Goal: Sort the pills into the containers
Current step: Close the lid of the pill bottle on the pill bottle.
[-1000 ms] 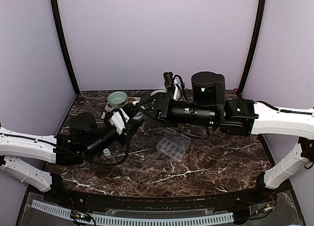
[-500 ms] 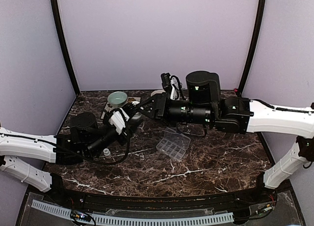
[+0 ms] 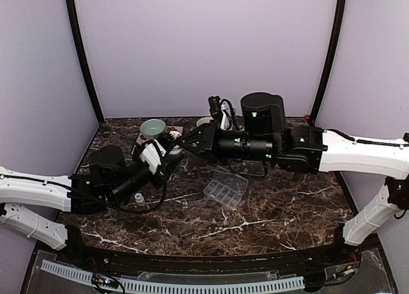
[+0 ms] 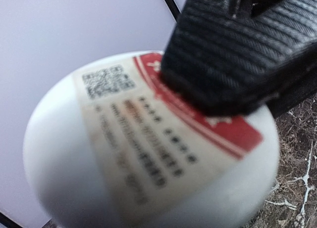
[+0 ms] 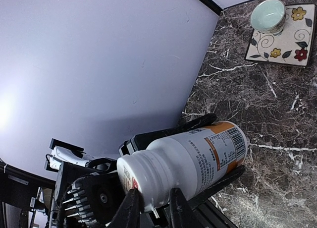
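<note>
Nearest, a small white cylindrical piece lies on the dark marble table. At its 3 o'clock sits the small clear plastic pill-organizer tray. Beyond, at the tray's 10 o'clock, the left gripper clamps a white plastic pill bottle with an orange label, roughly upright, cap up. The right gripper has its fingertips at the edge of the bottle's cap; whether it pinches cannot be told. Farthest, at the bottle's 11 o'clock, a pale green bowl rests on a flowered tile.
</note>
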### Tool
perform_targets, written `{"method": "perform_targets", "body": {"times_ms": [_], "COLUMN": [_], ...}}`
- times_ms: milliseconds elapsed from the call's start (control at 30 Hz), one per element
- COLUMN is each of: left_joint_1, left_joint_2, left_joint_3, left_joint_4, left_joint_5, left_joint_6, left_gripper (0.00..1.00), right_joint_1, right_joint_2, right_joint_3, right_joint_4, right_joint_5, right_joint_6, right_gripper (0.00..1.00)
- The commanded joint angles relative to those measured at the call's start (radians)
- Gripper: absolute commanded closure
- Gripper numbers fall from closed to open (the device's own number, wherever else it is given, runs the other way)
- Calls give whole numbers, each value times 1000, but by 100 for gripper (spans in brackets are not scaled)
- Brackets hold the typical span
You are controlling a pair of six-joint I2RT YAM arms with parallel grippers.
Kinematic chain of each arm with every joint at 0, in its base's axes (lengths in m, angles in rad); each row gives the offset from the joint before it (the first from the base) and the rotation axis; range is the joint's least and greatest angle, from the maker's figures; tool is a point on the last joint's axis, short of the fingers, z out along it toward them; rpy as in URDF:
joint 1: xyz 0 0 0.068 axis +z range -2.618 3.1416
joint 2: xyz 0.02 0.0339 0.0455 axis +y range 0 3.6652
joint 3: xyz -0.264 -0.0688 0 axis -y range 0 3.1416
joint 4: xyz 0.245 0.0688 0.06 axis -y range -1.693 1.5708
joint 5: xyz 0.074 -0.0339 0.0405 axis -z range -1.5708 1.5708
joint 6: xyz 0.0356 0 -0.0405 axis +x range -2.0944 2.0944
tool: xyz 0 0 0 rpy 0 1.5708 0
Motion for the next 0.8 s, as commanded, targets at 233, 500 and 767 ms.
{"method": "perform_targets", "body": {"times_ms": [233,500,767], "left_joint_1": [-31,-42,-43], "left_joint_2": [-28,-18,-11], "left_joint_3": [6,13,9], "left_joint_4": [52,43,57], "left_joint_5": [121,131,138], "left_joint_6": [31,46,43], "left_gripper": [100,100,100], "right_joint_1": [-3,-14,-31], "right_joint_2": [45,59,63], "right_joint_3": [-53,-85,-147], "right_joint_4": [62,103,184], "right_joint_5": [-82,-113,-136], "right_joint_6": [21,39,69], "right_gripper": [87,100,100]}}
